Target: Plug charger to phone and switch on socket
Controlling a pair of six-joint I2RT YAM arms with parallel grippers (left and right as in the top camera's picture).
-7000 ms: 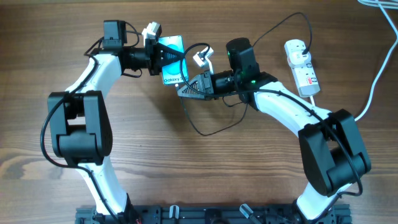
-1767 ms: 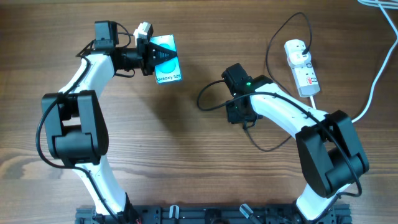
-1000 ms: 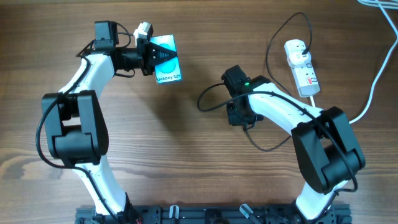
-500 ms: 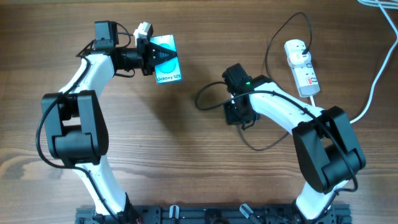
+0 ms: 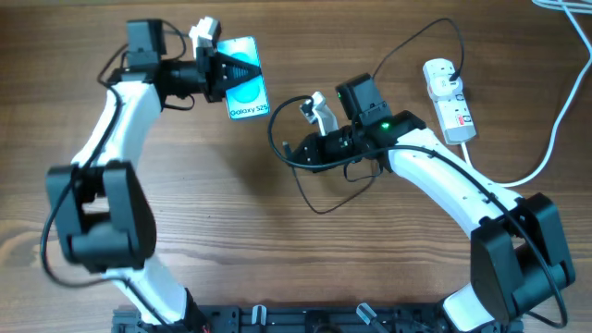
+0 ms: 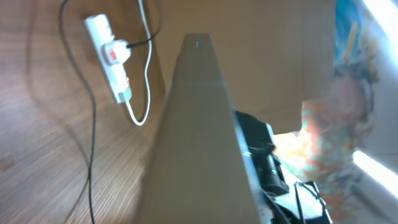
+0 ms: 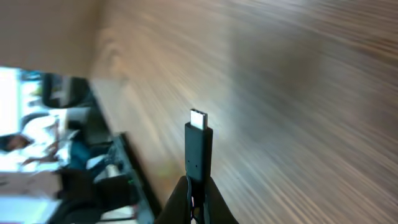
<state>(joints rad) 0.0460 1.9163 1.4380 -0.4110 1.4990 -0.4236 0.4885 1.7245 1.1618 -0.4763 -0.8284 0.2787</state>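
Your left gripper (image 5: 225,71) is clamped on the phone (image 5: 246,92), gripping it across the middle. The screen faces the overhead camera, with the "Galaxy" text at the lower end, pointing toward the right arm. The phone is left of centre in the overhead view; I can't tell whether it is lifted or resting. The left wrist view is mostly blurred, with a tan wedge filling the middle.

Your right gripper (image 7: 196,185) is pinched together on the charger (image 7: 199,149), just behind the plug. The black plug body sticks out past the fingers and its metal tip is bare. The background in that view is blurred. From overhead, this gripper is mid-counter, right of the phone and pointing left. There is a clear gap between plug and phone, and they are not touching.

The charger cable loops in slack curves around and below the right gripper. It then arcs up and over to a white plug seated in the socket (image 5: 450,104).

The socket lies flat at the far right of the counter, well apart from both grippers. Neither gripper is touching it. The white cord (image 5: 558,120) runs from its lower end off to the top right.
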